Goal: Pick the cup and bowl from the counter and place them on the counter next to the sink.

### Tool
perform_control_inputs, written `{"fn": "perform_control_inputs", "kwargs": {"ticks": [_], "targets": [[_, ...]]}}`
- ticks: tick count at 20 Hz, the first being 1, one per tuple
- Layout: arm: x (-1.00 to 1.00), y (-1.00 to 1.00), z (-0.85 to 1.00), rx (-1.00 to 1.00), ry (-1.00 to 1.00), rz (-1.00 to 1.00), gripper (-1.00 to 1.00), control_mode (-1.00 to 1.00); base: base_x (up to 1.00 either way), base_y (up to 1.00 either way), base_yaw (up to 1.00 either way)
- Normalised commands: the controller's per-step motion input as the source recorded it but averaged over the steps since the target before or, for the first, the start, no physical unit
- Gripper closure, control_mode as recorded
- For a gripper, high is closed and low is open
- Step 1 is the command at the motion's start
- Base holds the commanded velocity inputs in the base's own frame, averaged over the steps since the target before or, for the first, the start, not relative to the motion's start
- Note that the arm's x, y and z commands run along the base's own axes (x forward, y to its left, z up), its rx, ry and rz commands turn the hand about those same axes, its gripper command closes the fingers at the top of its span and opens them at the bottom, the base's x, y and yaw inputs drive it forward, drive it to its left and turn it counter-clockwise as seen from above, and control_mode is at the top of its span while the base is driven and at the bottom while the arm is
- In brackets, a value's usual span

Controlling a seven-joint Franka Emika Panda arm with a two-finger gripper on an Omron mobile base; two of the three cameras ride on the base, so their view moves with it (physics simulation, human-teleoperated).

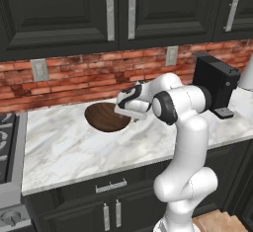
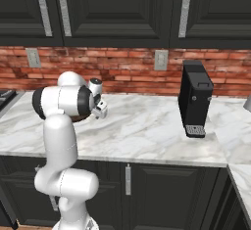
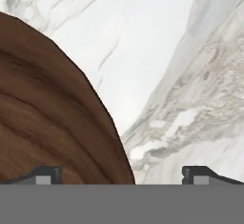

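The bowl (image 1: 105, 117) sits on the white marble tabletop (image 1: 69, 152), close to the brick wall (image 1: 74, 80) at the back. The end effector (image 3: 122, 176) hangs low over the bowl's right edge, wrist pointing down. In the hand view its 2 dark fingertips (image 3: 44, 175) stand far apart, one over the brown wood and the other over bare marble, so the rim runs between them. The jaws are spread wide and hold nothing. Whether a fingertip already touches the wood cannot be told.

As far as the pictures show, neither of the 2 objects has been delivered. The bowl is not lifted and rests flat on the marble. No cup and no sink can be made out in these views, so where the drop-off spot lies cannot be judged from here. A black coffee machine (image 2: 194, 98) stands further right along the tabletop, well apart from the bowl, and a stove (image 1: 7, 142) edges the left end.

My reading is that the task is at its first grasp: the arm is lined up to pinch the bowl's rim. What is left is closing on the rim, lifting, carrying the bowl to the tabletop beside the sink, setting it down, then repeating all of that for the cup. That puts the work near its start.
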Motion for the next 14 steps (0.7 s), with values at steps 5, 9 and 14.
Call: {"fn": "perform_control_inputs", "kwargs": {"ticks": [5,9,14], "targets": [[0.02,0.1,0.0,0.0,0.0,0.0,-1.0,-1.0,0.0,0.0,0.0],[0.0,0.06,0.0,0.0,0.0,0.0,-1.0,-1.0,0.0,0.0,0.0],[0.0,0.1,0.0,0.0,0.0,0.0,1.0,-1.0,0.0,0.0,0.0]]}}
